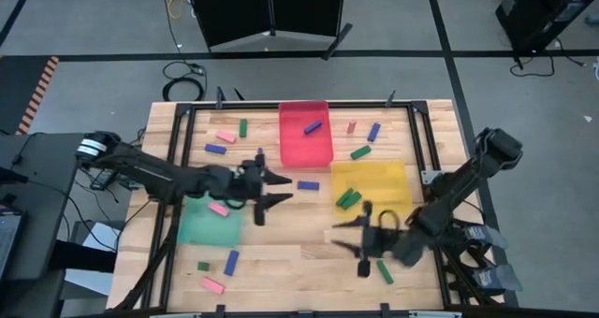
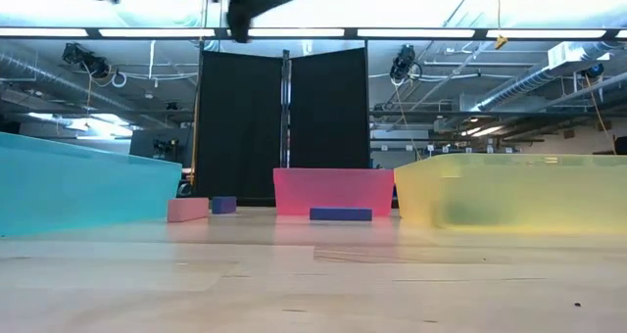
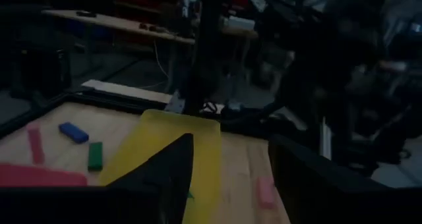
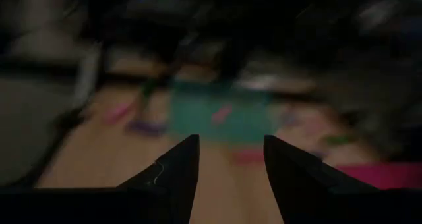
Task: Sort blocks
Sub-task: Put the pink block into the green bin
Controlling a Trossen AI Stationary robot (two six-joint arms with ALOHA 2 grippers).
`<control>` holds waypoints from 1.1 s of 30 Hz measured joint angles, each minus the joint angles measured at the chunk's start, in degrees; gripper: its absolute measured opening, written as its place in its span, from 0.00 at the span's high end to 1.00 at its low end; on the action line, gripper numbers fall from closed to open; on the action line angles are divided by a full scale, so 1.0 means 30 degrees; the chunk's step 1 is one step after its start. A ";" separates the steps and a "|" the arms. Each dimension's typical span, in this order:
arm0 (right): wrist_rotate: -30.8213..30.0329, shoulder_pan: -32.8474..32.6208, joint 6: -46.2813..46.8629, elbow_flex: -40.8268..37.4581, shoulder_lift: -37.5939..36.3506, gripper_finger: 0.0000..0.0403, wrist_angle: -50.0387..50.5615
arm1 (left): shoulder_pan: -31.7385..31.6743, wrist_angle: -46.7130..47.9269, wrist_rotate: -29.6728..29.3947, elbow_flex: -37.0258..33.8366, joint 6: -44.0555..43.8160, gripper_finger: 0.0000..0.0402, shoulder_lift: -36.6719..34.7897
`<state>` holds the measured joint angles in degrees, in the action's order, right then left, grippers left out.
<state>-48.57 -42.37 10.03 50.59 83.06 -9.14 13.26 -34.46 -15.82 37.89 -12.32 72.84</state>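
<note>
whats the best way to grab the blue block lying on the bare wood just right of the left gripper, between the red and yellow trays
Probably from straight above, with the fingers closing across the narrow width of the blue block at its middle. It lies flat on the table with its long axis running left-right, and bare wood shows all round it, so both long sides look free. The open left gripper is nearest.

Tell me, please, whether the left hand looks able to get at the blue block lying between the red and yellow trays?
Probably yes: the left hand is open and empty beside the blue block, with bare table between them.
</note>
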 joint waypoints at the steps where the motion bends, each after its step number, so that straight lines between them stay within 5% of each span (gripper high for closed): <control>1: 0.0930 0.0142 0.1454 0.1016 0.0615 0.55 0.2073 | 0.0224 -0.0498 -0.0085 -0.0533 -0.0182 0.49 -0.0489; 7: 0.6589 0.0388 0.7880 0.6366 0.4032 0.55 1.3366 | 0.1574 -0.2817 -0.0443 -0.2834 -0.0581 0.49 -0.2330; 12: 0.9833 -0.0349 1.2050 0.7775 0.5709 0.55 1.8620 | 0.2317 -0.3139 -0.1024 -0.3342 -0.0407 0.49 -0.2839; 19: 1.0556 -0.1640 1.5604 0.7278 0.6579 0.51 2.0417 | 0.2616 -0.3300 -0.1362 -0.3353 0.0061 0.49 -0.2835; 33: 1.1018 -0.0539 1.4397 0.5503 0.7834 0.36 1.9324 | 0.2608 -0.3676 -0.1386 -0.3353 0.0561 0.49 -0.2828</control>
<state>-15.52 -43.99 53.22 67.10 106.56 48.83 21.08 -45.49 -19.97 27.83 -10.64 64.36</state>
